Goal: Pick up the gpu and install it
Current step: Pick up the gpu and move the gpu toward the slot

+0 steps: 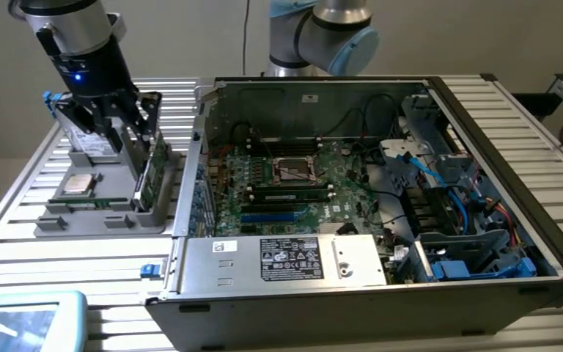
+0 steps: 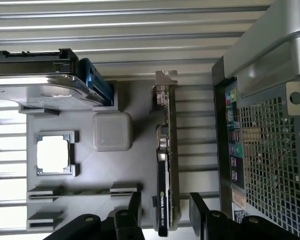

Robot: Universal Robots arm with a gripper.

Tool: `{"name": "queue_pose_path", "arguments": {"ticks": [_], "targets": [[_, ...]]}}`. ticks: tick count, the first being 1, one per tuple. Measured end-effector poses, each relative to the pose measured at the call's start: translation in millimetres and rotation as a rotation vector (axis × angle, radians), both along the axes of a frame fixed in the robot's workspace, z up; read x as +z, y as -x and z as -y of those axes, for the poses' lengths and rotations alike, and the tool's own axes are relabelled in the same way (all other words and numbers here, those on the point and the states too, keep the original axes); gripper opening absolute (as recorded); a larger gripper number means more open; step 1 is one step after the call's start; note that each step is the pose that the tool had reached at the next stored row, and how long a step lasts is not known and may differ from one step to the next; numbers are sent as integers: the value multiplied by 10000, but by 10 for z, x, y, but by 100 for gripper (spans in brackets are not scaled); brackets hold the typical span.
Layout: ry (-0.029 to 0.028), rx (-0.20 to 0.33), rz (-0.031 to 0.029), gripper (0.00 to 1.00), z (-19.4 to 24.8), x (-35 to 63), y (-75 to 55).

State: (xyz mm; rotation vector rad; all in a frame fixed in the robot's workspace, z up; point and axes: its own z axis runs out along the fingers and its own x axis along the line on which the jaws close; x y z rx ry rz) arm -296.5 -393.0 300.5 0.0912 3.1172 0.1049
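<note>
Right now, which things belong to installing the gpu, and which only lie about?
For the job: gpu; end effector, open over it; case.
Lying about: hard drive; CPU; memory stick.

A holder (image 1: 105, 222) lies on the tabletop (image 1: 12, 220) at the exterior view's left, just beside the computer case (image 1: 501, 110), which lies open-side up to its right. The gpu (image 2: 166, 165) stands on edge in the holder's slot nearest the case. A hard drive (image 2: 35, 85) stands at the holder's far end, a processor (image 2: 53, 154) lies flat in its middle, and a memory stick (image 1: 86, 199) sits in front of that. The tool (image 2: 165, 212) hangs over the gpu, one finger on each side with a gap between.
</note>
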Motion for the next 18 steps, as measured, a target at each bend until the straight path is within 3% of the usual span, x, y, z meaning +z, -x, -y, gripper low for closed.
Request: {"name": "queue_pose_path", "arguments": {"ticks": [5,13,15,18], "targets": [[-209,0,11,51,29,-68,-1],[-289,-1,12,51,68,-214,0],[-341,0,12,51,70,-245,0],[-477,0,11,51,71,-281,0]]}}
